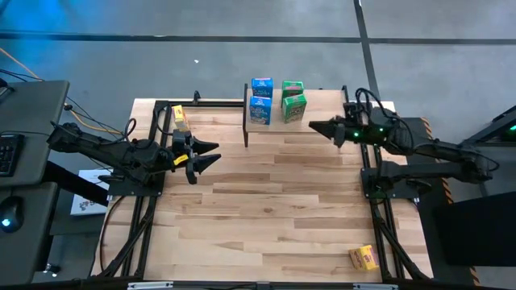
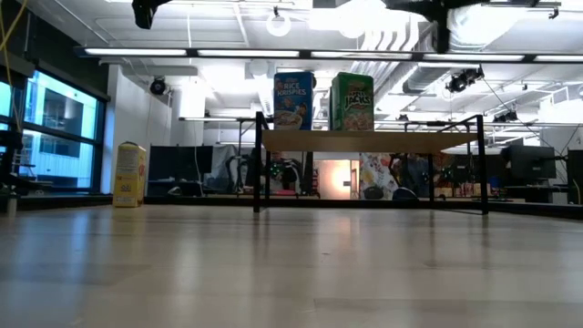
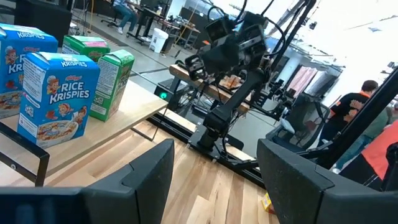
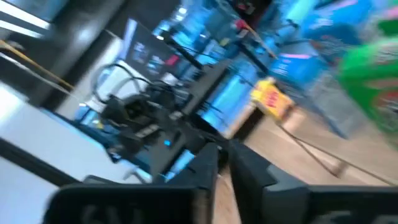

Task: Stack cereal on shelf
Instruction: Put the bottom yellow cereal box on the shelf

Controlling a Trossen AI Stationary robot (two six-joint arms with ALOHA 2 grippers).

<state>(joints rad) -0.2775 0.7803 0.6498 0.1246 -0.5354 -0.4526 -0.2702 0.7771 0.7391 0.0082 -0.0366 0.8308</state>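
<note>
The shelf stands at the table's far edge. Two blue cereal boxes and two green ones stand upright on its board, also seen in the left wrist view as blue and green. One yellow box stands on the table left of the shelf. Another yellow box lies near the near right corner. My left gripper hovers open and empty left of the shelf, below the yellow box in the picture. My right gripper is shut and empty, just right of the green boxes.
Black frame rails run along the table's left and right sides under the arms. The wide middle and near part of the plank tabletop is bare wood. People and desks show in the room beyond the table.
</note>
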